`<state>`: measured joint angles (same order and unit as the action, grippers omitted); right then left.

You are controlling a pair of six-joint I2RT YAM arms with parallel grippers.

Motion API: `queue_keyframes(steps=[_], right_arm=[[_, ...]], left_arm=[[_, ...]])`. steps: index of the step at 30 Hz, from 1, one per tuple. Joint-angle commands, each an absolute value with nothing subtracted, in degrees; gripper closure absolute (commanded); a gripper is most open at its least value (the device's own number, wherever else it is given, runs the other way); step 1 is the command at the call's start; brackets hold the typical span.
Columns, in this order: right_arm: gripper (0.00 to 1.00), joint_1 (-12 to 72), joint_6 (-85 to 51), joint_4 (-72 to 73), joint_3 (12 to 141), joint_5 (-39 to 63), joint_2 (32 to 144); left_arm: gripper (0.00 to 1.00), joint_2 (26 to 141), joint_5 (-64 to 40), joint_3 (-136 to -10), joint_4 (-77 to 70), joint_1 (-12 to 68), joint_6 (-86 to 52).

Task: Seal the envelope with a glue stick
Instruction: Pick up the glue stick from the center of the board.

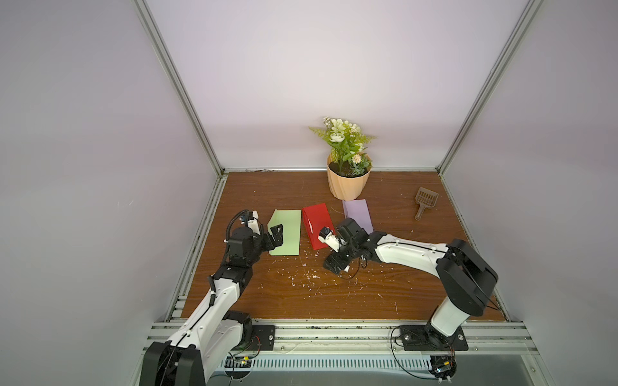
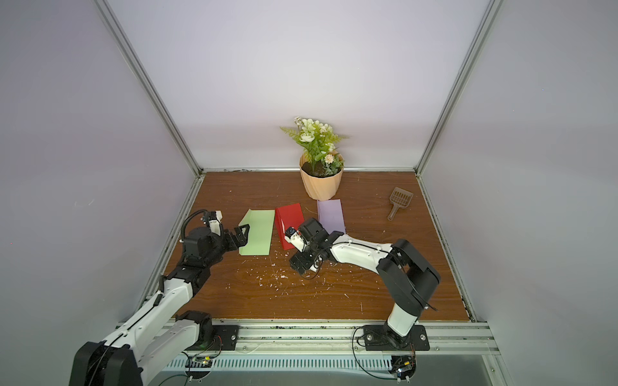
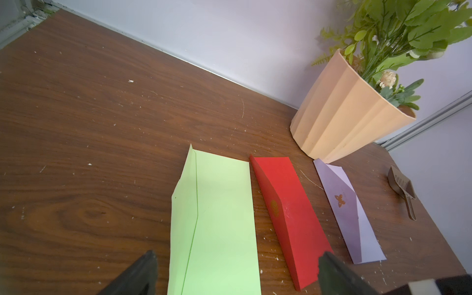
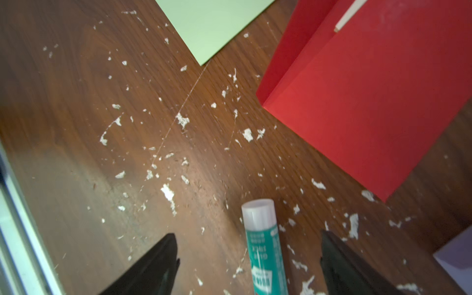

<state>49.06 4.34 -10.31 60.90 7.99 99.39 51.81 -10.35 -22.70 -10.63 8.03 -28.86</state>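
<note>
- Glue stick [image 4: 265,245] lies on the table [image 4: 127,153] between the right gripper's [image 4: 248,236] fingers. The jaws are wide, with a gap either side and nothing held. The stick's lower end is cut off by the frame.
- In both top views the stick is hard to make out under that gripper.
- Left gripper [image 3: 237,255] is spread wide and empty, over the green envelope [image 3: 217,217].
- Three envelopes: green, red envelope [image 1: 317,225] with its flap raised, purple envelope [image 1: 357,215] — partly covered by the right arm [image 1: 408,252].
- One plant pot [image 1: 347,182], one scoop [image 1: 423,202] — white flecks too many to count.
</note>
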Motion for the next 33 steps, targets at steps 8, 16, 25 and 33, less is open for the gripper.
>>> queue_keyframes(steps=[8, 16, 25, 33], right_arm=[[0.25, 52.2, 5.49, -26.34, 69.79, 0.46, 105.76], [0.36, 53.78, 3.5, -33.53, 74.86, -5.22, 110.47], [0.56, 54.67, 1.84, -38.27, 79.33, -7.7, 114.65], [0.75, 53.11, -2.66, -37.11, 80.33, -5.48, 113.74]], left_arm=[[0.0, 48.12, -10.72, -22.37, -7.92, 8.59, -30.22], [0.0, 48.09, -10.6, -21.53, -8.7, 8.58, -30.65], [0.0, 47.55, -10.56, -21.65, -8.2, 8.57, -30.67], [0.0, 47.1, -11.81, -23.27, -6.32, 8.61, -29.73]])
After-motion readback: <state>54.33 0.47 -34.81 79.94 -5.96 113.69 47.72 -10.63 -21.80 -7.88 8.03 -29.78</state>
